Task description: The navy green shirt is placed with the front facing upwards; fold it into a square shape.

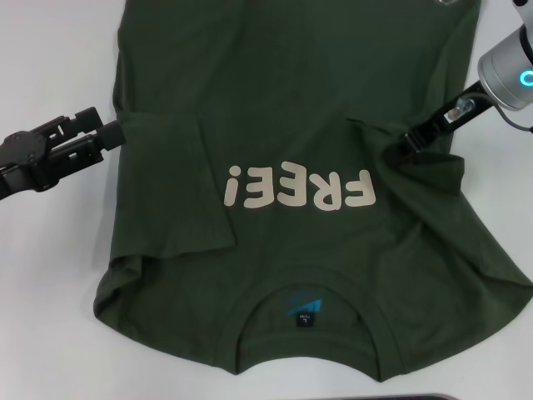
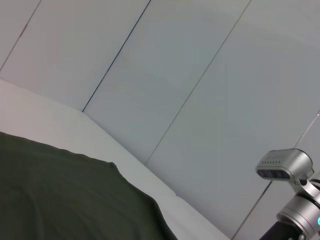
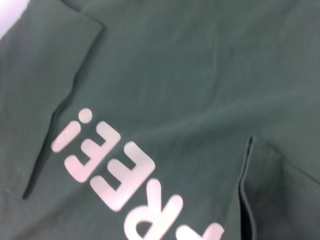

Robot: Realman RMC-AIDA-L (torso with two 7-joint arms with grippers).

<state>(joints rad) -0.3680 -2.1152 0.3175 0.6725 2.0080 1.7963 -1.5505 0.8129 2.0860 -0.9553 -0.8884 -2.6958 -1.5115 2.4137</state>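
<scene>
Both sleeves folded in on shirt [image 1: 291,125], flat on surface [image 1: 50,275] | right pincer [image 1: 410,142] clamped on sleeve fold | left pincer [image 1: 104,133] apart, beside edge | we judge lengthwise folds remain

One shirt [image 1: 283,125] lies on one table [image 1: 50,275]. It bears one printed word [image 1: 301,190] and one neck tag [image 1: 306,319]. Two grippers are present: left gripper [image 1: 104,133], right gripper [image 1: 408,143].

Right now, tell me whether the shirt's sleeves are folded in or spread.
Both folded in: the navy green shirt has each sleeve lying over its front; the right hand sits on one.
</scene>
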